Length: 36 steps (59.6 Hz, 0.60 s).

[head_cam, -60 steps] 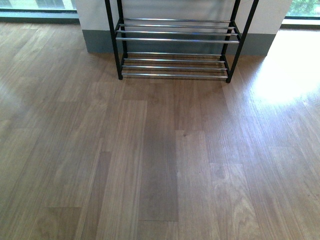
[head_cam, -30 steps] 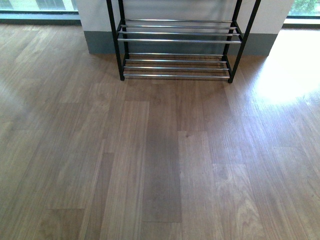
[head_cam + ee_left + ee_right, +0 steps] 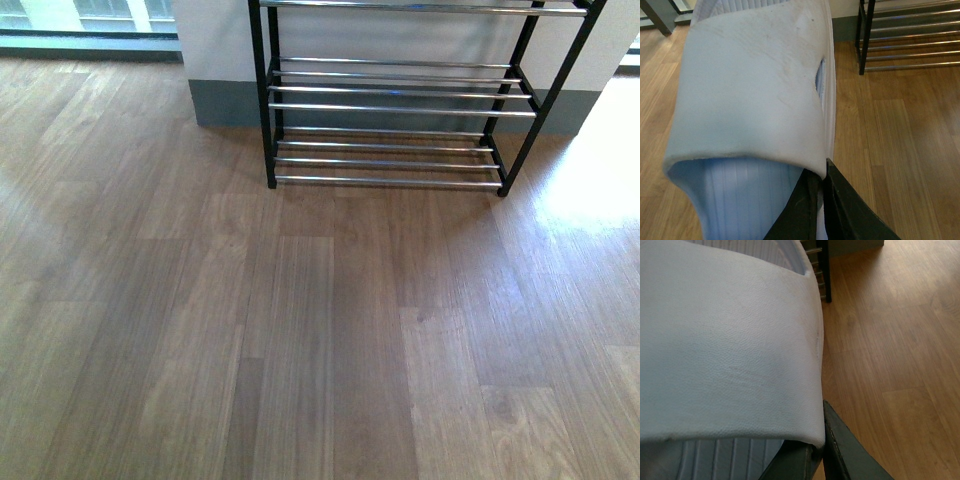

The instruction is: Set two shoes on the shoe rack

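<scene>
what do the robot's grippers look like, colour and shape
Only the fingers show, in the wrist views. The left gripper has two flat, matte black fingers tapering to narrow tips. The right gripper has the same tapering shape, looking dark grey. No cables or markings are visible. Neither arm appears in the front view.

Daylight glares on the wooden floor point(image 3: 320, 330) at its right edge; chrome bars glint on the shoe rack point(image 3: 388, 105); wrist views blur up close

home rm – wood floor point(image 3: 300, 330) | shoe rack point(image 3: 400, 106) agst wall point(image 3: 215, 40) | window point(image 3: 90, 15)
</scene>
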Each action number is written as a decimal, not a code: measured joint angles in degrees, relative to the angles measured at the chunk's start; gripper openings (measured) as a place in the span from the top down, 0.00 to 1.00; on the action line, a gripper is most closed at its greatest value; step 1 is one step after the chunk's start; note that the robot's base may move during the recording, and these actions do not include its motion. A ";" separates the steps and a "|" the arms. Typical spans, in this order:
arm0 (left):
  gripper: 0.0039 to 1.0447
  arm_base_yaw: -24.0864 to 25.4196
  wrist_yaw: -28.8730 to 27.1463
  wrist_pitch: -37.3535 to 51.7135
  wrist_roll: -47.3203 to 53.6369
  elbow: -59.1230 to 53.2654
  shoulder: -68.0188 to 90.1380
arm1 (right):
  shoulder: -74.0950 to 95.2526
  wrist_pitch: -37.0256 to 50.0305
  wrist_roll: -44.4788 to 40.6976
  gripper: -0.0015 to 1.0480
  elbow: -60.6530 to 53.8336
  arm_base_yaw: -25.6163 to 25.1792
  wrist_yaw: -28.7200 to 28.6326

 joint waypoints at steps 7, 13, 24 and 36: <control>0.99 -0.02 0.26 0.00 0.00 0.00 0.00 | 0.00 0.00 0.00 0.98 0.00 -0.09 0.22; 0.99 -0.02 0.33 0.00 -0.02 -0.02 0.00 | 0.00 0.00 0.00 0.98 0.00 -0.11 0.17; 0.99 -0.02 0.37 0.00 0.00 -0.04 0.00 | 0.02 0.00 0.02 0.98 0.00 -0.11 0.22; 0.99 -0.02 -0.07 0.00 0.00 -0.04 -0.04 | 0.00 0.00 0.02 0.98 0.00 -0.02 0.00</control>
